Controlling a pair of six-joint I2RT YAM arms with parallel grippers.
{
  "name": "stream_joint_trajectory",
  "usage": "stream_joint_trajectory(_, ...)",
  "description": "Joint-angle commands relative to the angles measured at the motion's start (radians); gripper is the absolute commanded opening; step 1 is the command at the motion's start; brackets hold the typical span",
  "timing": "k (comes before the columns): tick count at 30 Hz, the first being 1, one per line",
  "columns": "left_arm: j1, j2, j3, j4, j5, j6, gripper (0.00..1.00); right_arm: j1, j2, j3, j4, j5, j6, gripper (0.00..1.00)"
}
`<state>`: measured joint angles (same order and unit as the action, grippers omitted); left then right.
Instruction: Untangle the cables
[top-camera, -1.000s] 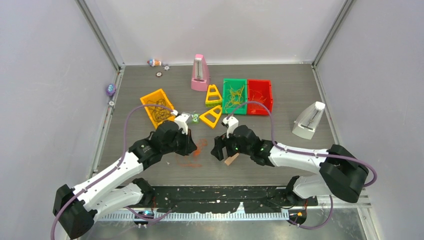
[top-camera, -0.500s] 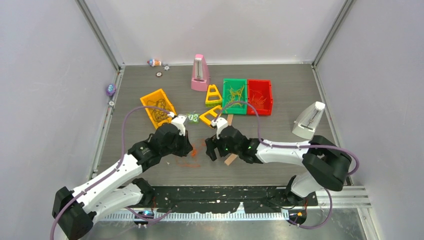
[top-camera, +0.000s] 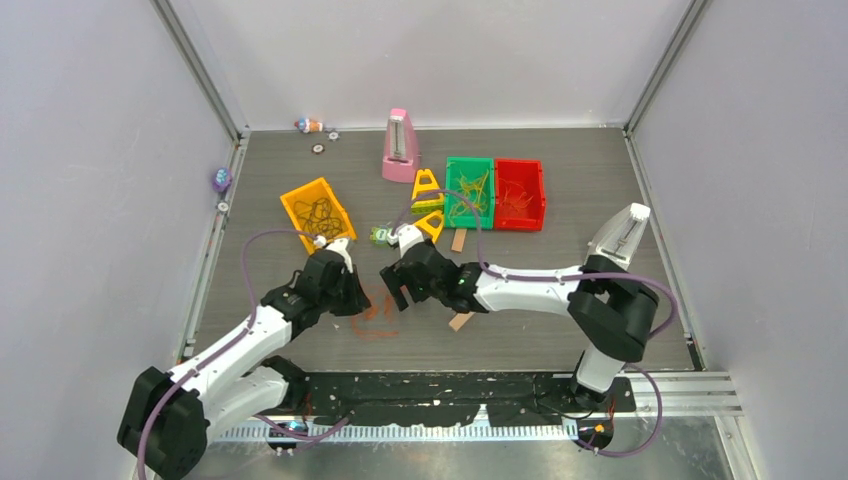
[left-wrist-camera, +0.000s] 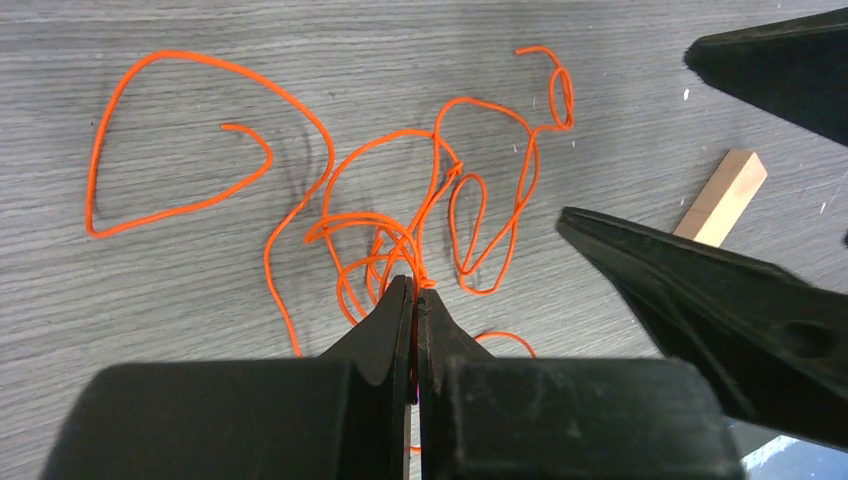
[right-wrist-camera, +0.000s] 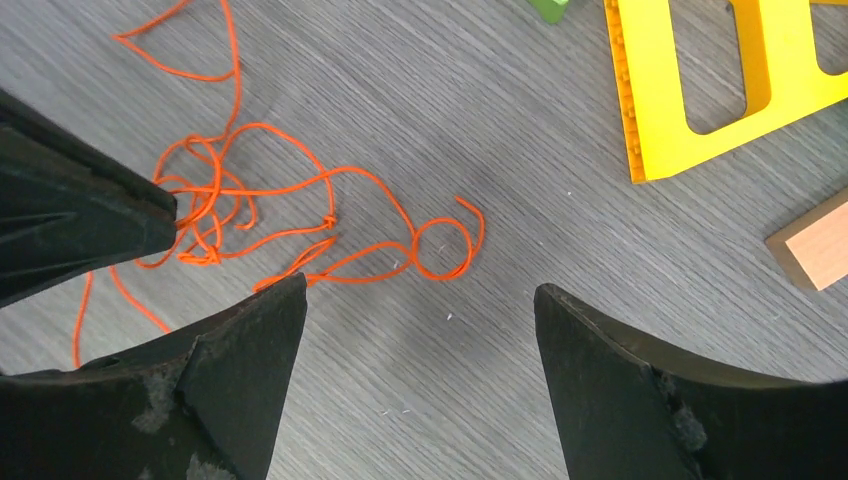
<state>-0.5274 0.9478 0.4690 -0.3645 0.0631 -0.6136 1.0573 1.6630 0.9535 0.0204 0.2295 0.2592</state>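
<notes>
The grey table (top-camera: 600, 200) carries three bins at the back: a yellow bin (top-camera: 291, 208) with dark cables (top-camera: 320, 216), a green bin (top-camera: 469, 160) with yellow cables (top-camera: 470, 192), and a red bin (top-camera: 520, 162) with orange strands. At the front middle lies the loose orange cable (left-wrist-camera: 330, 170). It is thin and floppy, spread in wide open loops and drawn into a tight knotted clump at its centre, with a small curl at one end. The left gripper (left-wrist-camera: 412, 290) is clenched on that clump. The right gripper (right-wrist-camera: 420, 300) hangs just beside it, fingers spread wide, grasping nothing. A small wooden block (left-wrist-camera: 722, 196) lies nearby.
</notes>
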Motion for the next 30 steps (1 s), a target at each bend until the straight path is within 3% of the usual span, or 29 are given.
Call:
stream_joint_trajectory(1, 0.021, 0.012, -0.002, 0.077, 0.036, -0.019, 0.00, 0.025, 0.070, 0.131, -0.154, 0.078, 0.018, 0.89)
stream_joint_trajectory(10, 0.045, 0.019, -0.004, 0.082, 0.037, -0.014, 0.00, 0.065, 0.188, 0.201, -0.207, 0.074, 0.054, 0.89)
stream_joint_trajectory(16, 0.064, -0.043, -0.024, 0.073, 0.012, -0.022, 0.00, 0.066, 0.265, 0.229, -0.235, 0.053, 0.103, 0.80)
stream_joint_trajectory(18, 0.076, -0.089, -0.036, 0.075, 0.005, -0.027, 0.00, 0.063, 0.269, 0.223, -0.234, 0.049, 0.130, 0.61)
stream_joint_trajectory(19, 0.083, -0.109, -0.043, 0.069, -0.001, -0.030, 0.00, 0.057, 0.260, 0.210, -0.234, 0.056, 0.139, 0.42)
stream_joint_trajectory(21, 0.104, -0.150, -0.049, 0.047, -0.023, -0.031, 0.00, 0.035, 0.225, 0.173, -0.234, 0.095, 0.163, 0.18)
stream_joint_trajectory(23, 0.121, -0.188, -0.054, 0.024, -0.050, -0.031, 0.00, -0.002, 0.170, 0.119, -0.236, 0.133, 0.184, 0.07)
stream_joint_trajectory(30, 0.148, -0.259, -0.070, 0.025, -0.079, -0.030, 0.00, -0.242, -0.157, -0.135, -0.257, 0.206, 0.236, 0.05)
